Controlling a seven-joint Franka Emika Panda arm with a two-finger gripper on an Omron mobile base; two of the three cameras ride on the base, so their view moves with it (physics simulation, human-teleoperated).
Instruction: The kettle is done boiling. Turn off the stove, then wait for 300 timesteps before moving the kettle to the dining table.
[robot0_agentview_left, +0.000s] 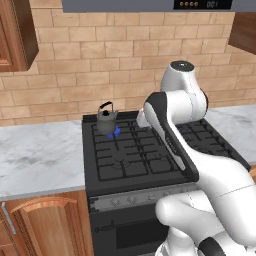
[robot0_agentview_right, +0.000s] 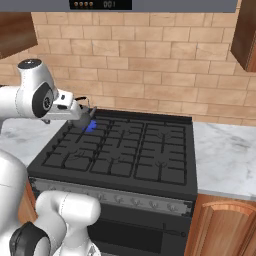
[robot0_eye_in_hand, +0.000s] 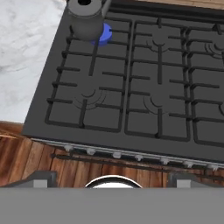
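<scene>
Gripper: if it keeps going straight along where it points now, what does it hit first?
Probably the stove's grates, near the front burners; the hand view looks down onto them. The kettle sits off-line at the back left. Depth unclear.

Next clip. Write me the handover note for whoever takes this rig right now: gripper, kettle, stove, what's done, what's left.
Gripper: open, empty, held above the stove's front edge, looking down at the knobs.
Kettle: on the stove's back left burner, upright, untouched.
Flame: blue glow under the kettle, so the burner looks lit.
Done: nothing visible yet; the arm is in front of the stove.
Left: turn the right knob to shut off the burner, wait the set time, then carry the kettle to the dining table.
</scene>
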